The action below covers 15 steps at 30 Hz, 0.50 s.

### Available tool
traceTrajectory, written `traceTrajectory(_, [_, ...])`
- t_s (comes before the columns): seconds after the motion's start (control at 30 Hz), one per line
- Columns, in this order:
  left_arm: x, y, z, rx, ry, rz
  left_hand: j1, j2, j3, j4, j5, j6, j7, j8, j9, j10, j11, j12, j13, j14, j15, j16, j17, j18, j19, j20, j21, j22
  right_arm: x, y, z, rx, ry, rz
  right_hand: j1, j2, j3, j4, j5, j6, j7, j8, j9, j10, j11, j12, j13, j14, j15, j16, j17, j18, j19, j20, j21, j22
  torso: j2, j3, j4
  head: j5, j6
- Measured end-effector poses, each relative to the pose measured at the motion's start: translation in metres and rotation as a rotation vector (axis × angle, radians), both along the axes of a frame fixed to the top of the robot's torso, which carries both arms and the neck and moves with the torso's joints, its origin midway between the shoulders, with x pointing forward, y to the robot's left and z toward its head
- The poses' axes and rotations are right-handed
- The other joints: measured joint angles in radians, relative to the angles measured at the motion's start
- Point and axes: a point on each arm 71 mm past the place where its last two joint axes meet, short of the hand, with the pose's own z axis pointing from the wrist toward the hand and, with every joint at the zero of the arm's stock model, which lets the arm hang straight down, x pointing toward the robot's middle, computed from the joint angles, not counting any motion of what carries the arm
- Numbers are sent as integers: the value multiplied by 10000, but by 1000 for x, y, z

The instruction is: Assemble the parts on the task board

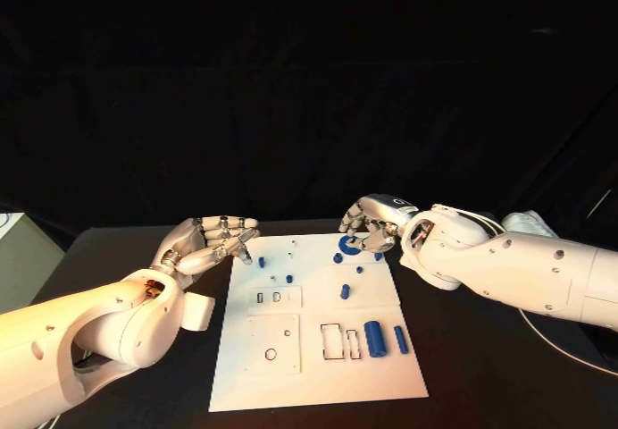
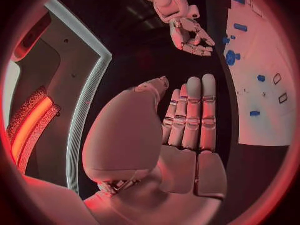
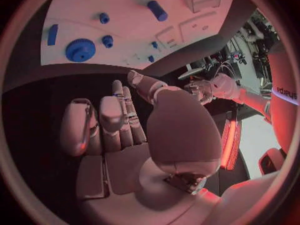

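From my remote seat, both hands hover over the far end of the white board (image 1: pixel 251 366), which lies in the middle of the black table (image 1: pixel 129 246). My left hand (image 1: pixel 210 243), at about ten o'clock from the board's centre, holds nothing; its fingers (image 2: pixel 194 110) lie loosely bent and close together beside the board's edge. My right hand (image 1: pixel 371 225), at about one o'clock, hangs with fingers loosely curled above the blue gear (image 1: pixel 350 242) near the far edge; I cannot tell whether a fingertip touches it, though the palm looks empty from the wrist. Small blue pegs (image 1: pixel 260 263) are scattered across the far half, and two blue cylinders (image 1: pixel 375 339) lie side by side at about four o'clock, just beside rectangular slots (image 1: pixel 332 341). These slots and the round hole (image 1: pixel 271 354) at about seven o'clock appear unfilled. I judge the parts light, rigid plastic, smooth enough to slip or roll; the gear is best pinched across its toothed rim, the cylinders around their middles.
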Motion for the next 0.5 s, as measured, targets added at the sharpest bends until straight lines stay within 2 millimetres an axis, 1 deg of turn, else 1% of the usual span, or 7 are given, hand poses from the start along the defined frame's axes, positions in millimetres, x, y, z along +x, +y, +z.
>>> traceTrajectory(0.03, [-1,-1,1,-7,-6,-55,0,0,0,0,0,0,0,0,0,0,0,0,0,0,0,0,0,0,0,0,0,0,1,2,0,-152,-47,8,0,0,0,0,0,0,0,0,22,0,0,0,10,0,0,179,154,-102,31,31,139,190,20,1,6,-3,6])
traceTrajectory(0.1, [-2,-3,3,-20,-30,-156,-39,-39,0,0,0,0,0,0,0,0,0,0,-1,0,0,0,12,0,0,0,53,22,2,6,-1,-460,-141,30,40,-40,0,0,0,0,0,0,55,-38,36,0,11,0,0,398,349,-101,65,-4,310,415,66,-3,18,-7,26])
traceTrajectory(0.13, [-2,-3,4,-23,-43,-189,-39,-39,0,0,0,0,0,0,0,0,0,0,2,0,0,3,12,0,-1,1,53,23,3,7,-2,-569,-171,37,40,-40,1,1,0,0,0,0,66,-54,52,0,11,0,0,488,423,-100,101,30,363,496,86,-5,21,-8,33])
traceTrajectory(0.2, [-2,-4,5,-25,-64,-240,-39,-39,0,0,0,0,0,0,11,0,0,0,9,0,0,68,17,-1,-33,33,82,51,4,10,-3,-761,-213,38,40,-40,29,29,0,0,0,0,91,-54,52,0,24,0,0,632,555,-101,102,31,476,639,128,-7,32,-10,46])
traceTrajectory(0.3, [-3,-4,7,-19,-82,-294,-41,-41,0,0,0,0,0,0,11,-1,1,0,9,-18,-18,68,23,-1,-33,33,115,66,6,13,-5,-1007,-239,3,40,-40,29,29,0,-1,0,0,112,-99,8,0,30,0,0,767,670,-101,122,52,514,754,164,-11,41,-12,58])
traceTrajectory(0.4, [-3,-5,9,-16,-104,-338,-78,-78,-1,0,0,0,0,0,11,-1,1,0,9,-73,0,68,23,0,-33,33,115,81,9,14,-8,-1230,-235,-86,1,-80,28,29,0,-1,-1,0,133,-170,46,0,30,0,0,857,753,-100,138,67,588,817,208,-18,59,14,66])
traceTrajectory(0.5, [-3,-5,10,-12,-110,-363,-78,-78,-1,1,0,0,0,0,10,-1,1,0,9,-74,0,106,23,-2,-103,31,115,95,12,14,-10,-1432,-212,-209,1,-80,28,29,0,-2,-1,1,146,-249,37,0,30,0,0,890,805,-100,138,68,626,823,244,-24,83,19,57])
